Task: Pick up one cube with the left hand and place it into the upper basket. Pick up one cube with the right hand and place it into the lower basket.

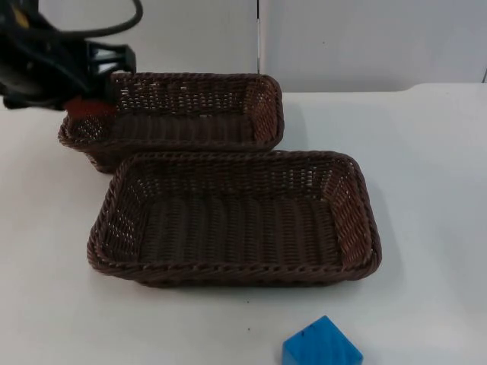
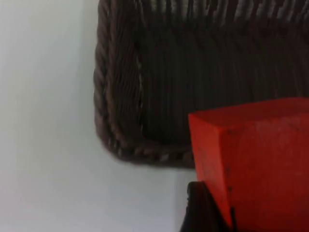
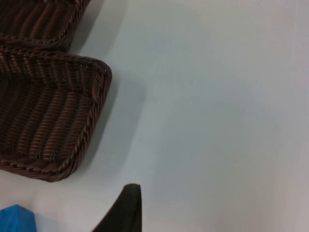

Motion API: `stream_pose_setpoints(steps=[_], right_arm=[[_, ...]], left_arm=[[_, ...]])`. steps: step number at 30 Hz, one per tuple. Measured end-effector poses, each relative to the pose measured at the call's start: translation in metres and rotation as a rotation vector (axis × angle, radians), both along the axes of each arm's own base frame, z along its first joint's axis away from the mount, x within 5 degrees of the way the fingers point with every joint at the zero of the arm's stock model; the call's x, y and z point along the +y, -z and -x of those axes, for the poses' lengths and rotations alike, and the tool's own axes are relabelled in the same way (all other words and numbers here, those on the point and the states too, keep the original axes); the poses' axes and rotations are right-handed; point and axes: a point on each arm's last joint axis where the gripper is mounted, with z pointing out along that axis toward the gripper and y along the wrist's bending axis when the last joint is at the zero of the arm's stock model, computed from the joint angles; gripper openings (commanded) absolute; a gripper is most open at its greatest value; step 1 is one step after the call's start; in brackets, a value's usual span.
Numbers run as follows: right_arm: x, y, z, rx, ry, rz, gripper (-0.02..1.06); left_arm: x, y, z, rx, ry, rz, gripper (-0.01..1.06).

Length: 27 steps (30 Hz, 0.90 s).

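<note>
My left gripper [image 1: 97, 97] is shut on a red cube [image 1: 88, 108] and holds it above the left end of the upper wicker basket [image 1: 190, 77]. In the left wrist view the red cube [image 2: 256, 159] overlaps that basket's rim [image 2: 116, 140] just to the right of the corner. The lower basket [image 1: 364, 220] stands in front of the upper one, with nothing inside. A blue cube [image 1: 321, 344] lies on the table near the front edge. My right gripper [image 3: 126, 210] hovers over bare table to the right of the lower basket [image 3: 48, 106], and the blue cube [image 3: 17, 220] shows beside it.
The two baskets touch along their long sides. White table stretches to the right of both baskets. The grey partition wall [image 1: 365, 38] closes off the back.
</note>
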Motion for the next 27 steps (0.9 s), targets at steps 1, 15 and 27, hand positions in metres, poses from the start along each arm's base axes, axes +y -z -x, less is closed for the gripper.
stream_pose_setpoints(steps=[1, 15, 27], right_arm=[[0.000, 0.000, 0.000, 0.000, 0.000, 0.000, 1.05], [0.000, -0.001, -0.001, -0.010, 0.001, -0.007, 1.05], [0.000, -0.001, -0.001, -0.010, 0.001, -0.009, 1.05]], left_arm=[[0.000, 0.000, 0.000, 0.000, 0.000, 0.000, 0.00], [-0.025, 0.008, -0.063, 0.049, 0.104, 0.059, 0.00], [-0.049, 0.031, -0.119, 0.101, 0.218, 0.118, 0.00]])
